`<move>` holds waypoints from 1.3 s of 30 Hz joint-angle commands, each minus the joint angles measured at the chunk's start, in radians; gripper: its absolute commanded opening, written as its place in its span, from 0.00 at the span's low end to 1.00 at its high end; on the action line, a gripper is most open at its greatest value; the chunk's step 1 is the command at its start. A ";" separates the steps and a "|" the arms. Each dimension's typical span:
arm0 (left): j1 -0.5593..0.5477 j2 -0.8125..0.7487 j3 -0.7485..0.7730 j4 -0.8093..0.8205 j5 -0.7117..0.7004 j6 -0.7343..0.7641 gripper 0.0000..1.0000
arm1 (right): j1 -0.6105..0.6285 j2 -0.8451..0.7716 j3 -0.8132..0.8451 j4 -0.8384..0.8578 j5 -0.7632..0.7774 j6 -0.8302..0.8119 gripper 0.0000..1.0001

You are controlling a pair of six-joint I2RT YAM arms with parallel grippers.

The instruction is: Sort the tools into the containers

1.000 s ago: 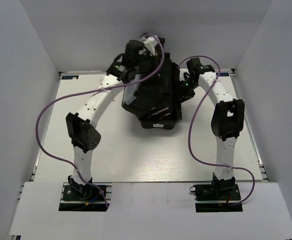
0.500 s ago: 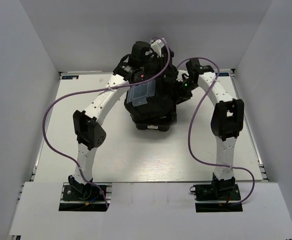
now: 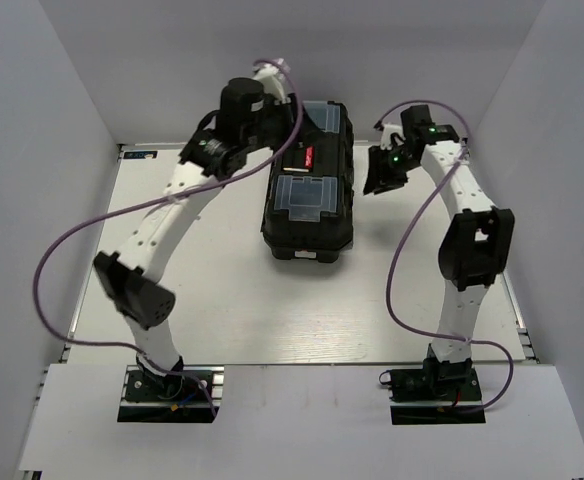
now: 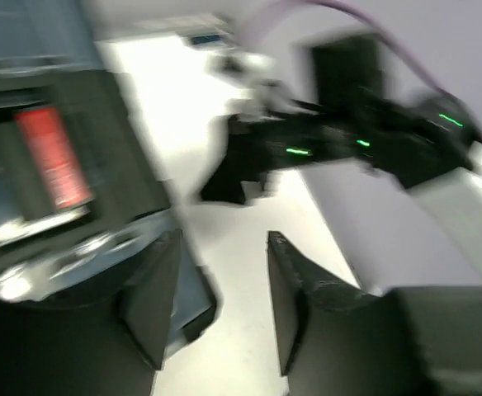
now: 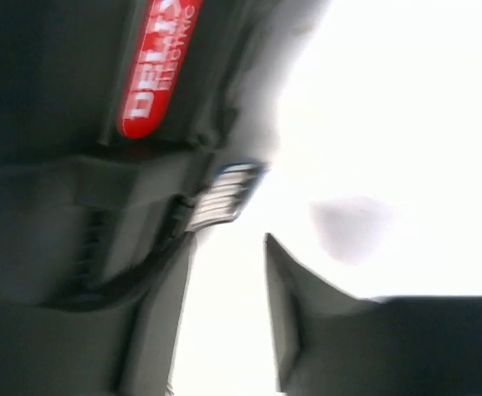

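White table [image 3: 222,300] holds the black toolbox [image 3: 309,205] in the middle, with its lid shut. No tools lie outside, so the sorting looks done. The left gripper above the box and the right gripper [image 5: 229,313] beside it are both open and hold nothing.

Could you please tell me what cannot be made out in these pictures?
Inside of the toolbox: all views, hidden by its shut lid; no tools show.
Red label lettering: right wrist view, blurred, cut by the top edge.
Left pincer: left wrist view, motion-blurred; jaws apart, empty.
Right pincer: right wrist view, blurred; one finger merges with the dark toolbox.
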 commanded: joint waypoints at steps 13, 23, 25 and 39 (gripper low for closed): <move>0.120 -0.246 -0.586 0.018 -0.410 -0.034 0.44 | -0.019 -0.255 -0.162 0.234 -0.253 -0.030 0.00; 0.120 -0.186 -0.681 0.052 -0.305 -0.034 0.40 | 0.062 -0.055 0.047 0.102 -0.095 -0.032 0.00; 0.108 -0.186 -0.692 0.061 -0.283 -0.034 0.39 | 0.070 -0.048 0.041 0.097 -0.115 -0.032 0.00; 0.057 -0.189 -0.818 0.190 -0.073 -0.054 0.35 | 0.066 -0.097 -0.011 0.108 0.035 -0.090 0.02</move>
